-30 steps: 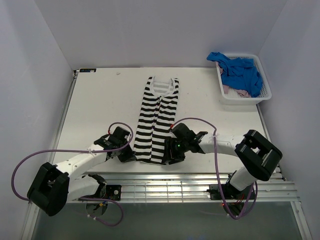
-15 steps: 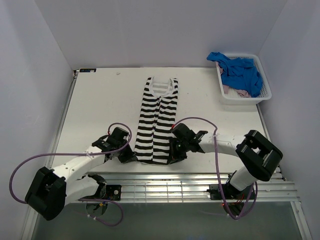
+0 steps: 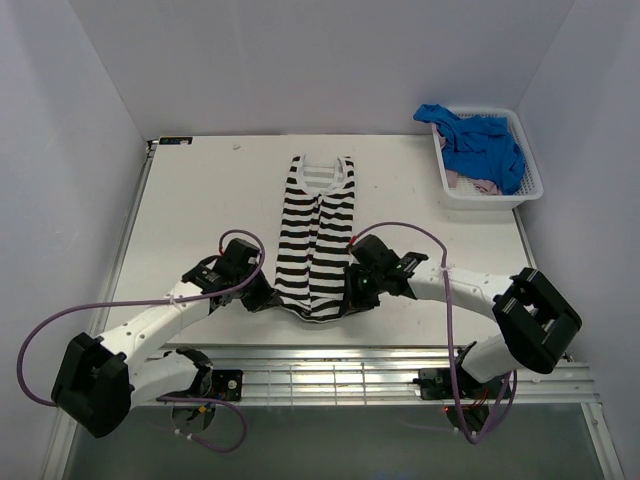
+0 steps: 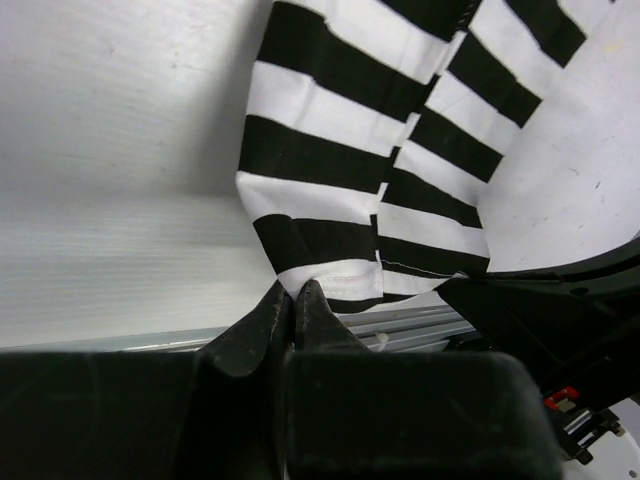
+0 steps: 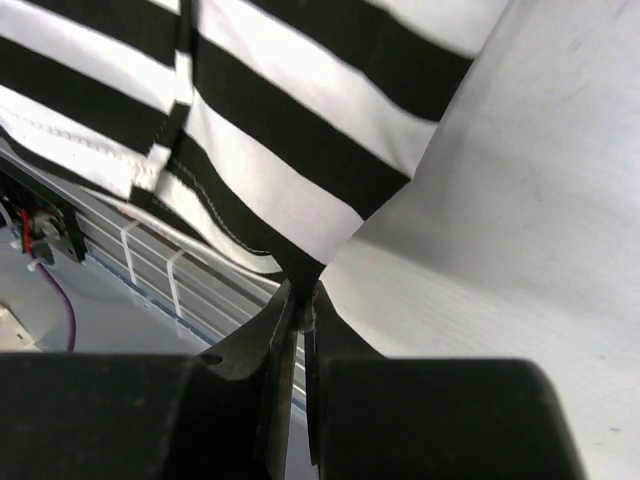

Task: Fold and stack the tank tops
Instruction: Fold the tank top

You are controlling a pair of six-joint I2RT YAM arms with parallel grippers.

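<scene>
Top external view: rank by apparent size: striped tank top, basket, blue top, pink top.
1. striped tank top and white basket: similar footprint, the top longer and the basket wider, so I won't rank them.
2. blue top, heaped in the basket.
3. pink top: only a sliver shows under the blue one.

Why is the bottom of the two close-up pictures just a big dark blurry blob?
Left wrist view: the blob is the left gripper itself, too near the lens to look sharp, while the striped tank top it pinches looks crisp. Right wrist view: the same with the right gripper. Top view: even, soft light, nothing blurred.
</scene>
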